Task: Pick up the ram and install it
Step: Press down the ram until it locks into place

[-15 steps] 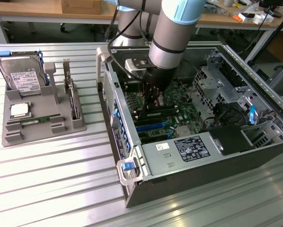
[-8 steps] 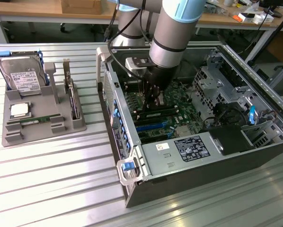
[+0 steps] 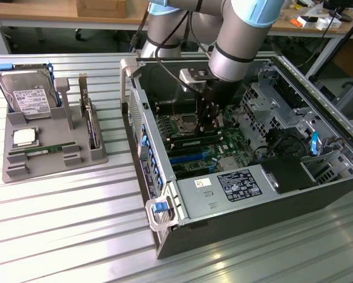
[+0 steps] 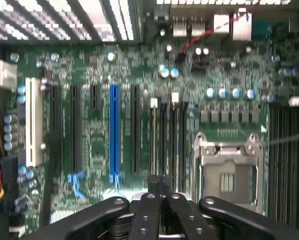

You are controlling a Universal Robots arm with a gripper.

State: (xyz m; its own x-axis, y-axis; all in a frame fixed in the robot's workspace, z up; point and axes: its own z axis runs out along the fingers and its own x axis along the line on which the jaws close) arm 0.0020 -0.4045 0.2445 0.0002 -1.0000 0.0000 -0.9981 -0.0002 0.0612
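The gripper (image 4: 161, 182), fingers pressed together with nothing between them, hangs inside the open computer case (image 3: 164, 233), just over the motherboard (image 4: 99, 135) beside the empty CPU socket (image 4: 228, 165). The ram (image 3: 45, 151) stands on edge in the grey tray (image 3: 17, 171) on the table (image 3: 64, 230), well apart. Likely light, stiff, fragile: best pinched by its 2 long edges, off the chips.

One hard drive (image 3: 28, 94), one CPU chip (image 3: 24, 137), one ram (image 3: 45, 151) stick, one open computer case (image 3: 241, 147).
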